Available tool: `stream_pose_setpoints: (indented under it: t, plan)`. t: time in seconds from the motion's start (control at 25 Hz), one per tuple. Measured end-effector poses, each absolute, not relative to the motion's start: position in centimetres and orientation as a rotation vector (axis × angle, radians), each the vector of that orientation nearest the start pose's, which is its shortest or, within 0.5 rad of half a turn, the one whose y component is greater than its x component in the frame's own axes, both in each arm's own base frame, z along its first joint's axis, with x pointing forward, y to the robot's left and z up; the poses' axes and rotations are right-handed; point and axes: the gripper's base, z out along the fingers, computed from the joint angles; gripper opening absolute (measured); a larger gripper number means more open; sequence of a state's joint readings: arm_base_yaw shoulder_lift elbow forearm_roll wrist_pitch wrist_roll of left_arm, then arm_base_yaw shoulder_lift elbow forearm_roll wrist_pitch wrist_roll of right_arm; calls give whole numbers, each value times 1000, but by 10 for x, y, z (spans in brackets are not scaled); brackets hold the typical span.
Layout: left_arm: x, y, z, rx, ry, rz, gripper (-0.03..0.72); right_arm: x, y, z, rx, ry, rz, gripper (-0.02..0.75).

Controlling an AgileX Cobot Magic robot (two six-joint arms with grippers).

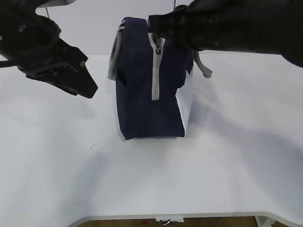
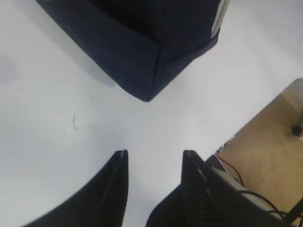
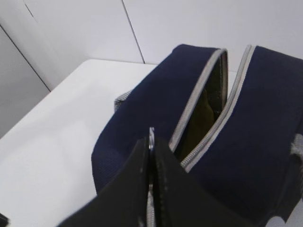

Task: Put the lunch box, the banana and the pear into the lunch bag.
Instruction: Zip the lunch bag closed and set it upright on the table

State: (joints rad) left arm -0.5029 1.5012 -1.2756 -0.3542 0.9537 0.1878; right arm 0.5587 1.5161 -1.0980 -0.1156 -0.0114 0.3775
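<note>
White table (image 1: 227,156) — lunch bag (image 1: 142,109) upright, zipper (image 1: 155,80) vertical.

Exterior view: from the near table edge, slanting down at the white table (image 1: 213,165), lunch bag (image 1: 142,104) at centre, far wall behind. Left wrist view: close above the tabletop, looking down past open fingers (image 2: 113,189) at the bag's near corner and the table edge. Right wrist view: very close over the bag's zipper (image 3: 208,123), facing far. Shared by all three: the bag.
</note>
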Motion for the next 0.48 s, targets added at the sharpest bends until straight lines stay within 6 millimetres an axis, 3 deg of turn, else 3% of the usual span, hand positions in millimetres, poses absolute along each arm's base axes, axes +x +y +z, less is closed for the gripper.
stream_pose_setpoints:
  t: [0.12,0.32,0.48]
  plan:
    - [262,-179,314,723,2527,-554,295,301,188,324,-281,1920,552,1]
    - [267,-197,305,708,2456,-578,429,302,188,327,-263,1931,561,1]
    - [278,-204,293,659,2444,-597,449,302,188,327,-244,1938,575,1]
